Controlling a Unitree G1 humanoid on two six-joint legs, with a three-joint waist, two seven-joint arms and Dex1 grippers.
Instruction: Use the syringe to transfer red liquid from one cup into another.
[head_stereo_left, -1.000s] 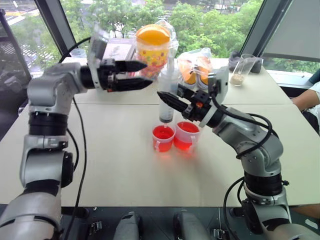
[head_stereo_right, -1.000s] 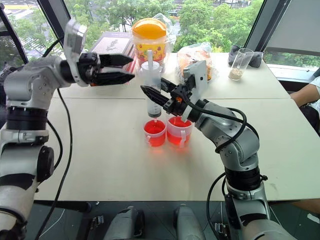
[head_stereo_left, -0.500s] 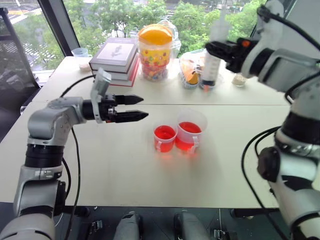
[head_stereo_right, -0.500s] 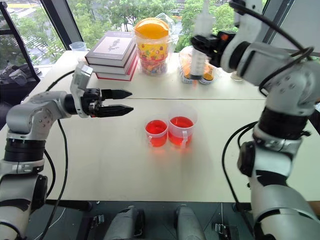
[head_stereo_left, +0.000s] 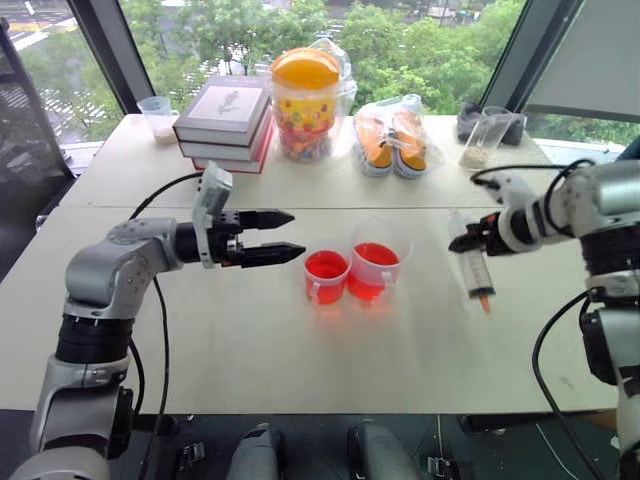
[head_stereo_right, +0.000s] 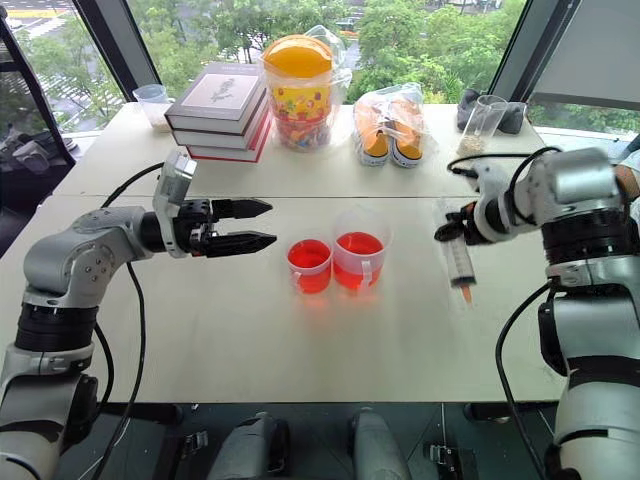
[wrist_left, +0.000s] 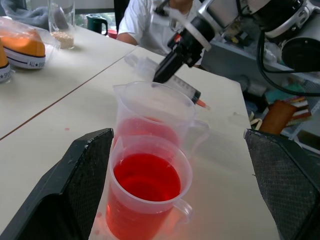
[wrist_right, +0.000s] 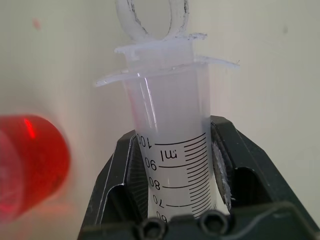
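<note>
Syringe (head_stereo_left: 470, 265) is clamped by its barrel in the right gripper (head_stereo_left: 478, 238) fingers, nearly flat, tip toward the table's front edge, off to the right of both cups and just above the table (head_stereo_left: 250, 350). Plunger looks pushed in, barrel looks empty; hard to confirm. Shorter cup (head_stereo_left: 325, 277) is red nearly to the rim, taller cup (head_stereo_left: 377, 264) beside it about half full. Judging by that, transfer looks done and the syringe is being set down. Next: lower it onto the table, release. Left gripper (head_stereo_left: 285, 236) hovers left of the cups, fingers spread wide, holding nothing. Whether the tip touches the table: can't tell.
</note>
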